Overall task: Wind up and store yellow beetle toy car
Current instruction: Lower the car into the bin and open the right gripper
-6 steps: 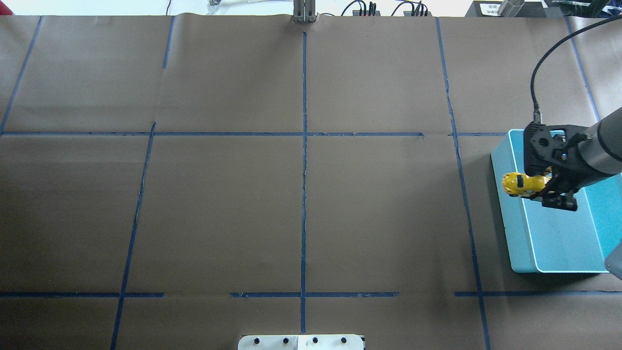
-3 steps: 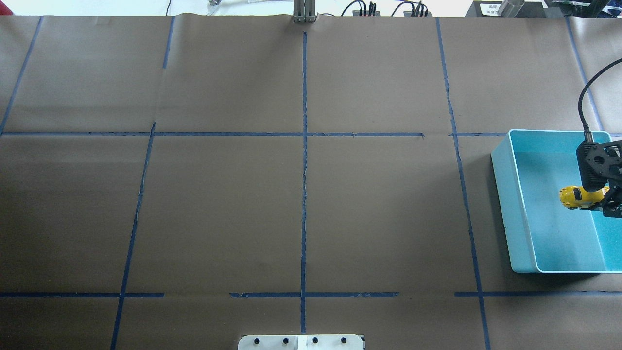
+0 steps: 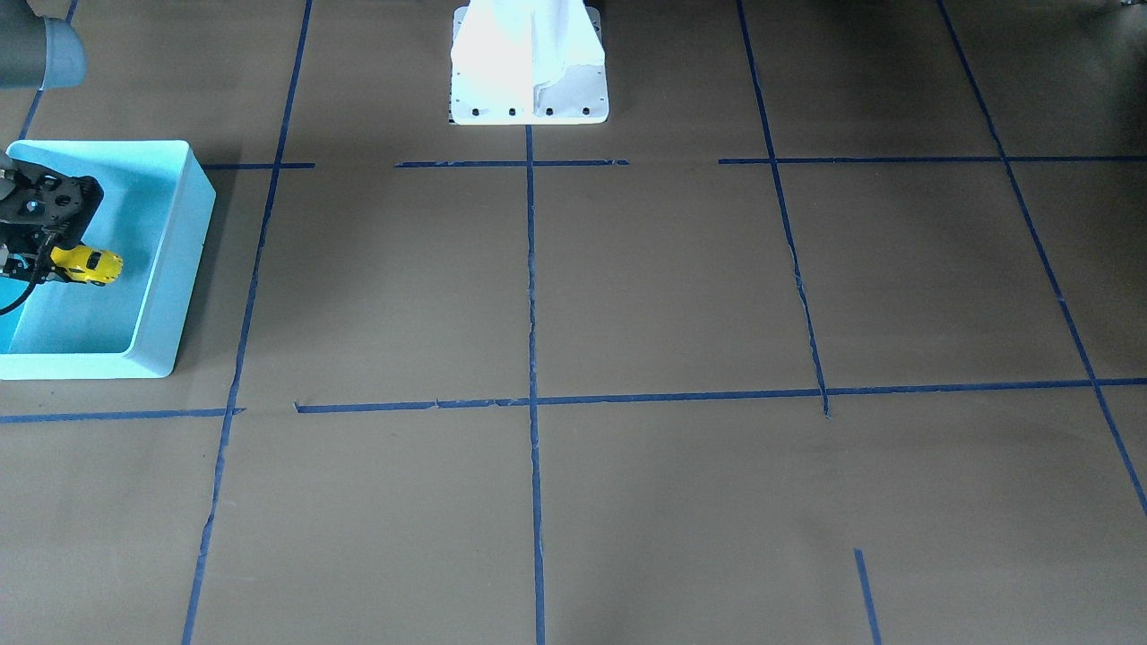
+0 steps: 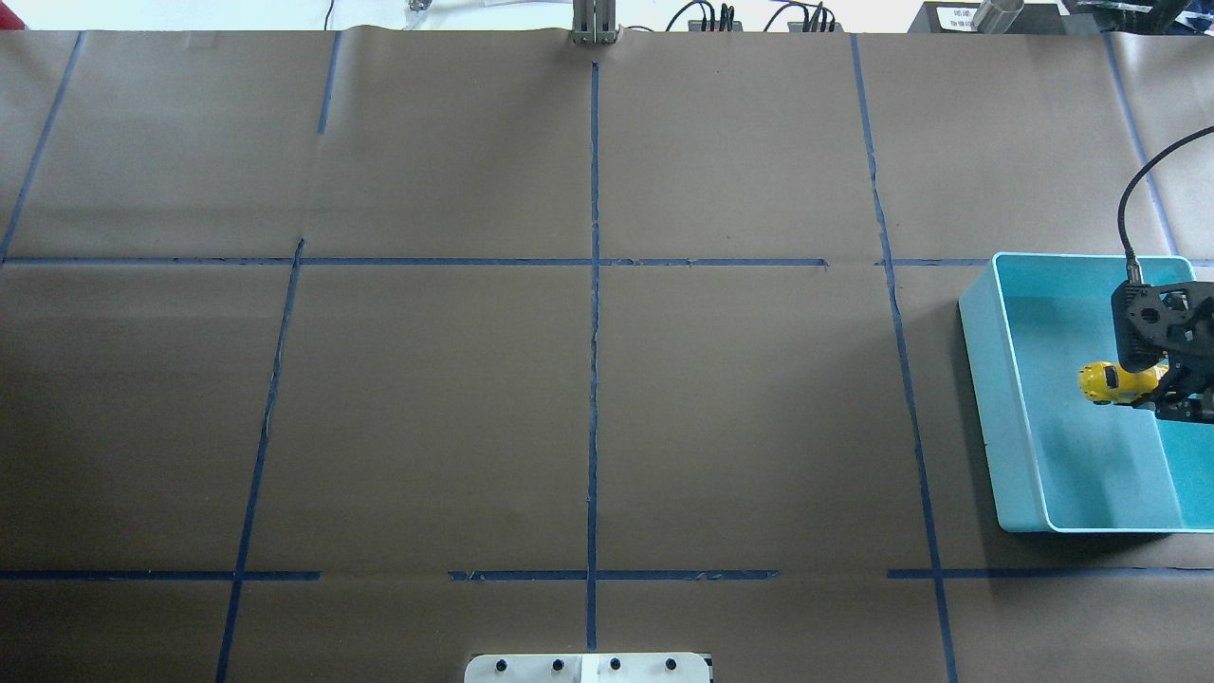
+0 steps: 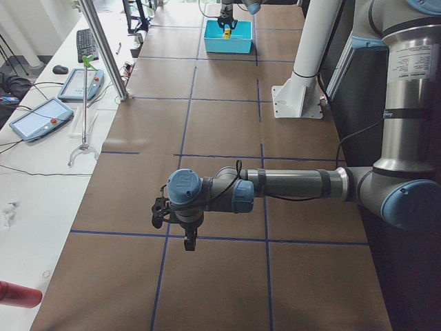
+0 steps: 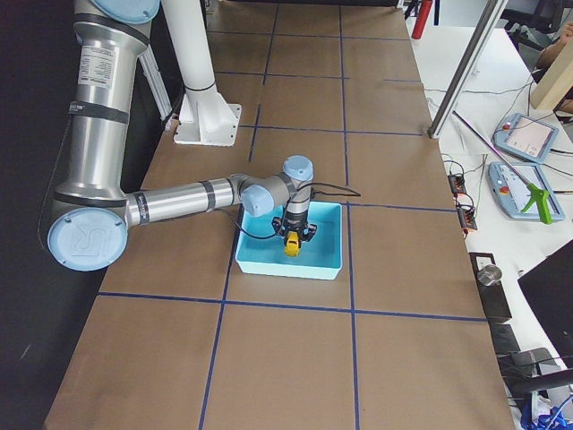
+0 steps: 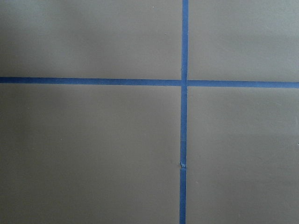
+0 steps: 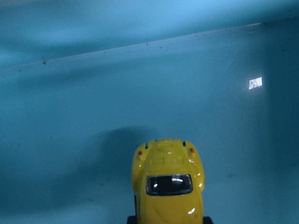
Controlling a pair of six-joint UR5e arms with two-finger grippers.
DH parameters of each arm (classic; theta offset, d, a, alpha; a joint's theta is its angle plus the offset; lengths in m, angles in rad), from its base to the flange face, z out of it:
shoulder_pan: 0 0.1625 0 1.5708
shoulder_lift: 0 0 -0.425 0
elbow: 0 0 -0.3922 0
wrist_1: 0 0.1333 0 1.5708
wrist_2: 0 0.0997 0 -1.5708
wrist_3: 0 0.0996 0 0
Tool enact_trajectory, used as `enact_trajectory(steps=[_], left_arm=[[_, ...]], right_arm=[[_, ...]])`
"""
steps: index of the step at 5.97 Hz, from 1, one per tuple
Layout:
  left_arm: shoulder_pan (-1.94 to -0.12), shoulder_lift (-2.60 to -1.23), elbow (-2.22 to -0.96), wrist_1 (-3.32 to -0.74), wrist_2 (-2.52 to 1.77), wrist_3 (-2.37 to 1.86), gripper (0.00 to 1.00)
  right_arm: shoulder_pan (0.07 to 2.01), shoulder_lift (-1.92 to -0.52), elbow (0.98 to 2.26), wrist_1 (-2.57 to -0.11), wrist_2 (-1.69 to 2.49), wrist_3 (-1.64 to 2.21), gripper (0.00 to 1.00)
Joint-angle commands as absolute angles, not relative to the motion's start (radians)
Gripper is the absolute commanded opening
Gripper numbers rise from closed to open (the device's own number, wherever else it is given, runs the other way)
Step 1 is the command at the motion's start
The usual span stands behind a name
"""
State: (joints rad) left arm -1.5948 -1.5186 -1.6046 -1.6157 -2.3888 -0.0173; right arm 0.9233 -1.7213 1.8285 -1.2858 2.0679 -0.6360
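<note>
The fingers of the right gripper are clamped on the front end of the yellow beetle toy car, one finger on each side. The car sticks out sideways from them, with its round tail toward the middle of the table. The car is inside the light blue bin, in the middle part of it and apart from the walls. In the right wrist view the car shows its roof and one dark window, and its shadow falls on the bin floor just beside it. I cannot tell if the wheels touch the floor. The bin stands at the robot's right end of the table, inside one field marked by the blue tape lines.

The left gripper hangs over the table at the robot's left end, well apart from the bin, and points down. Whether its fingers are apart or together, I cannot tell, because only the side view shows them and they are small there. The left wrist view shows only brown table and a crossing of tape.
</note>
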Motion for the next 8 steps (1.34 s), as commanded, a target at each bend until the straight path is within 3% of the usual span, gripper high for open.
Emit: enact_trajectory(steps=[1,3,5,7,8], left_arm=[[-1.594,-1.513,-1.605,-1.617,-2.388,-0.018,1.00],[-1.594,-1.513,-1.605,-1.617,-2.388,-0.018,1.00],[-1.594,-1.513,-1.603,-1.618,-2.388,-0.018,1.00],[-1.594,-1.513,-1.603,-1.618,-2.390,-0.018,1.00],[-1.594,-1.513,-1.601,-1.618,-2.388,-0.018,1.00]], right_arm=[[0.904,-1.686,1.766,-1.270,2.066,-0.629,0.00],[0.899,-1.663,1.749,-1.270,2.066,-0.629,0.06],[0.896,-1.663,1.747,-1.270,2.066,-0.627,0.30],[0.896,-1.663,1.753,-1.269,2.068,-0.624,0.83],[0.899,-1.663,1.765,-1.269,2.083,-0.626,1.00]])
